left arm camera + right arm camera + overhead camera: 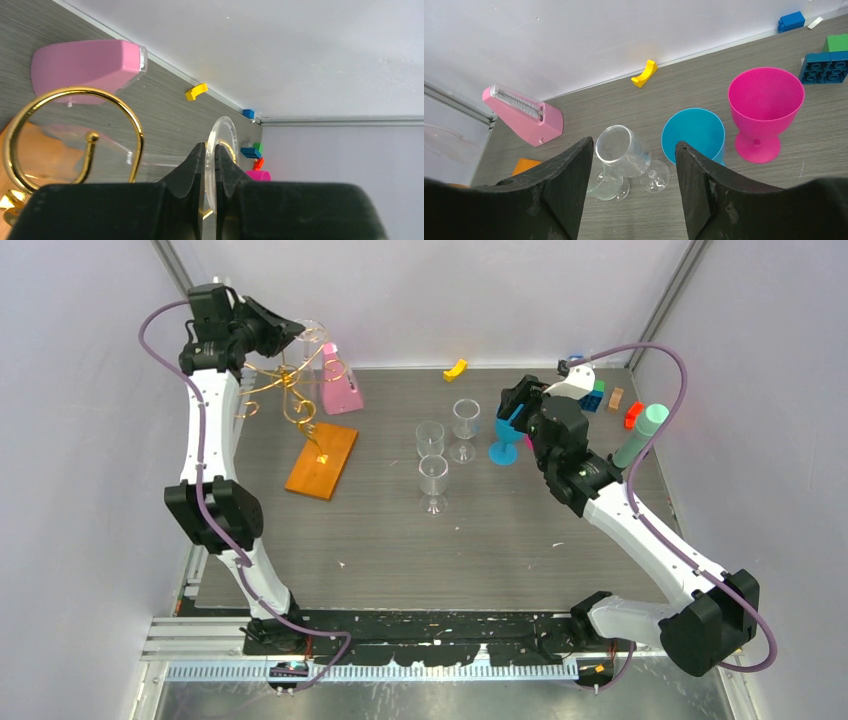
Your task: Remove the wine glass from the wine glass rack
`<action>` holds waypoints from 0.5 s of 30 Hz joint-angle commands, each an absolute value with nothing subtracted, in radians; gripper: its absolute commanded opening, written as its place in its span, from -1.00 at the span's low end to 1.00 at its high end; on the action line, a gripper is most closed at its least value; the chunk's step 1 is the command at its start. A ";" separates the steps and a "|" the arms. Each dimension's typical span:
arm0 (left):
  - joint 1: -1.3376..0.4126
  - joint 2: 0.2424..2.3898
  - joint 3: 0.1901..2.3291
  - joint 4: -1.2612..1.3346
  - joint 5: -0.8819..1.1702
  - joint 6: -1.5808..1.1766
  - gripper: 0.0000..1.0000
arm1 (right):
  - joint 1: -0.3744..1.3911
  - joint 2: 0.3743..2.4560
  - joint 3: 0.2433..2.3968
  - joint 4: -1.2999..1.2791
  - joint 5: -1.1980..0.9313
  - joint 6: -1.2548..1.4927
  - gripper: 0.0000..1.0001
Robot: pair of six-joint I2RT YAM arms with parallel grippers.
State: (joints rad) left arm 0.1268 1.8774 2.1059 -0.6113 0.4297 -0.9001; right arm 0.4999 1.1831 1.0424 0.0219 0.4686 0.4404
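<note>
One wine glass (223, 131) is sitting on the one wine glass rack (75, 90), its stem crossing a gold loop, near the table's far left corner beside one pink metronome (341, 392). The left gripper (211, 150) is pinching the glass's foot disc, fingers nearly closed. The right gripper (634, 145) is hovering wide open and holding nothing, above three clear glasses (433, 480) and two goblets (693, 132). The near half of the table (420, 560) is offering open room.

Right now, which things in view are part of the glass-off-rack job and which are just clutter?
Job: wine glass, wine glass rack, left gripper clamped on the glass's foot.
Clutter: pink metronome, three clear glasses on the table, blue goblet, pink goblet, yellow piece, toy blocks.
</note>
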 commanded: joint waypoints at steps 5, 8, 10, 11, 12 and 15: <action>0.135 1.815 2.137 -0.570 0.449 -0.893 -1.00 | 0.496 1.160 1.075 0.061 0.467 0.454 0.32; 0.134 1.809 2.112 -0.513 0.484 -0.937 -1.00 | 0.496 1.156 1.072 0.057 0.466 0.458 0.31; 0.135 1.803 2.081 -0.447 0.525 -0.980 -1.00 | 0.496 1.152 1.068 0.056 0.467 0.458 0.31; 0.134 1.801 2.066 -0.414 0.541 -1.002 -1.00 | 0.496 1.149 1.066 0.055 0.467 0.459 0.31; 0.135 1.800 2.052 -0.385 0.558 -1.021 -1.00 | 0.496 1.148 1.064 0.056 0.468 0.460 0.31; 0.135 1.808 2.033 -0.306 0.608 -1.076 -1.00 | 0.496 1.144 1.062 0.055 0.468 0.460 0.31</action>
